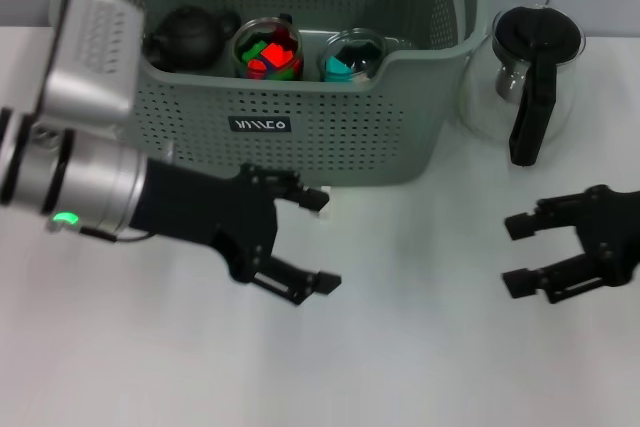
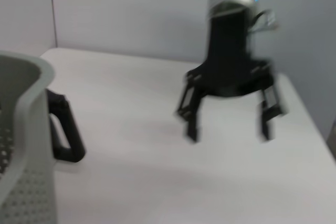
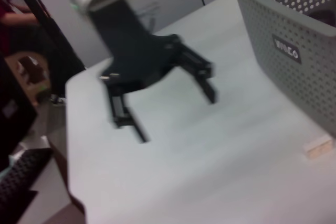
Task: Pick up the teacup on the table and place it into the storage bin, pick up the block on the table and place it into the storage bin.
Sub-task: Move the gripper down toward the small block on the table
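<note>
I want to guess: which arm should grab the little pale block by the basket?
Left: the open left tool sits beside the small pale block before the grey-green perforated basket; the right tool is far away.

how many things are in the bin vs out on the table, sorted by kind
In the storage bin:
dark teapot: 1
glass cups holding coloured blocks: 2
On the table:
glass pot with black handle: 1
small pale block: 1
Total: 5 items, plus the bin. Left gripper and right gripper are both open, holding nothing.
</note>
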Robot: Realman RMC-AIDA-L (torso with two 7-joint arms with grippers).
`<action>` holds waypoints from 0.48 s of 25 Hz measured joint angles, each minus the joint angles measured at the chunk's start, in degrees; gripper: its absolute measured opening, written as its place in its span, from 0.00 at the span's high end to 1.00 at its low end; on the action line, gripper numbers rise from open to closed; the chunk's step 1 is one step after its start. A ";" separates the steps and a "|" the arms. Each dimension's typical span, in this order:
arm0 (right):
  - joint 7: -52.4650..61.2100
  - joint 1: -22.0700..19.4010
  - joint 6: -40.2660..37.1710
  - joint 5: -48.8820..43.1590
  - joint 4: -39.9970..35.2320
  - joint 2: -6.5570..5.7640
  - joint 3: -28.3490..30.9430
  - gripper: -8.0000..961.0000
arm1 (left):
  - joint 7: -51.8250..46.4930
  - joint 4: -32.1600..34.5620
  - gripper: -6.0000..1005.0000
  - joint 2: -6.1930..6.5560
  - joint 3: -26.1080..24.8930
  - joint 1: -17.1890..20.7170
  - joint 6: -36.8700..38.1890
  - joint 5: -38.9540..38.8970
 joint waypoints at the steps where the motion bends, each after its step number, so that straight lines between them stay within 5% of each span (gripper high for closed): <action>1: 0.10 0.00 -1.47 -0.72 -0.01 -0.16 1.54 0.03 | -0.05 -0.74 0.04 0.00 0.19 -0.97 -1.07 0.59; 12: 4.63 0.54 -6.87 -1.48 -0.08 -0.54 6.51 0.03 | 1.48 -3.11 0.04 -0.72 13.97 -3.23 -16.28 4.37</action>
